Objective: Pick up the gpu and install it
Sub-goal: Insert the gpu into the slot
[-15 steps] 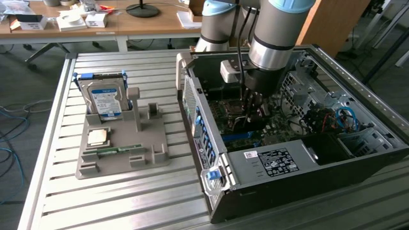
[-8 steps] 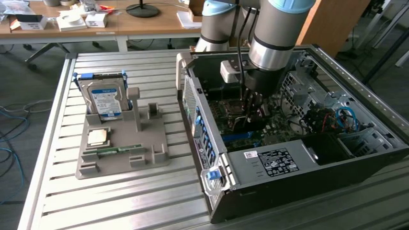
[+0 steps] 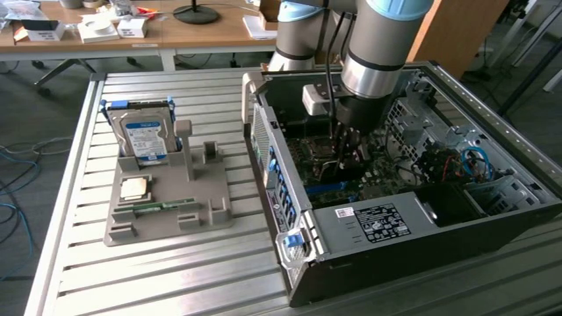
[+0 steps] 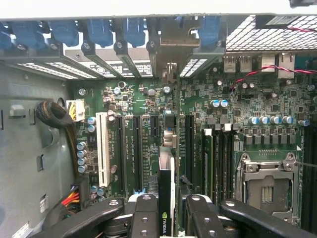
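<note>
The end effector [image 4: 171,210] was partly closed on the graphics card [image 4: 167,173], which was gripped edge-on between the two dark fingers [image 4: 143,210], its logo showing just beside them. In the exterior view the end effector [image 3: 347,141] was lowered deep inside the open computer case [image 3: 422,230], so the card was held straight below it, over the motherboard [image 4: 148,99]. The card's long axis was laid from the fingers towards the rear wall [image 4: 257,34] of the case, parallel to the long black slots [image 4: 189,144], with its far end drawn close to the row of blue clips [image 4: 99,29] at the rear openings. Whether the lower edge was already seated in a slot could not be told. Room to either side was judged tight: black slots were ranged just beside the card, a white slot [image 4: 103,148] further off on one flank, and the memory slots [image 4: 220,158] and processor socket [image 4: 267,183] on the other. Outside the case, towards the exterior view's left, a grey holder [image 3: 210,210] carrying a hard drive [image 3: 145,138] was set on the slatted bench [image 3: 176,283], well apart from the arm.
</note>
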Available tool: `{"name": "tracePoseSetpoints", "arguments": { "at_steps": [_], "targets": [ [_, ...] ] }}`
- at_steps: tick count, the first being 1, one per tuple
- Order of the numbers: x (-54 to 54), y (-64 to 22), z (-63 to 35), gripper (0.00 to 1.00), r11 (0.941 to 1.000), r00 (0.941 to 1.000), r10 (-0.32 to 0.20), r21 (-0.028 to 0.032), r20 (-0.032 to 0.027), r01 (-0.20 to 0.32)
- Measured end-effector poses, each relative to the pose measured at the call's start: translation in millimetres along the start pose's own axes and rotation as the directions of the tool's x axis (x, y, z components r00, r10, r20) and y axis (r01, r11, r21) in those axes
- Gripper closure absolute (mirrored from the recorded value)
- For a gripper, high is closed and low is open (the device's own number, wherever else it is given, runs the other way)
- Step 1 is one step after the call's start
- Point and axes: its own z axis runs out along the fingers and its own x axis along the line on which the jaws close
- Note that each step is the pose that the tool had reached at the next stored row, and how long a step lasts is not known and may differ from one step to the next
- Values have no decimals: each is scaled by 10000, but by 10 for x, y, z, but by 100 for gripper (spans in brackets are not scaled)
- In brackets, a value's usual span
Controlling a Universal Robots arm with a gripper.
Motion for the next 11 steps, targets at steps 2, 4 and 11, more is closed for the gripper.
{"name": "tracePoseSetpoints", "arguments": {
  "at_steps": [2,4,11],
  "targets": [
    [0,0,11,74,10000,10000,-19,1,3,19],
    [0,0,20,74,10000,10000,-63,1,3,63],
    [-1,1,54,74,9999,9999,-152,2,4,152]
  ]
}}
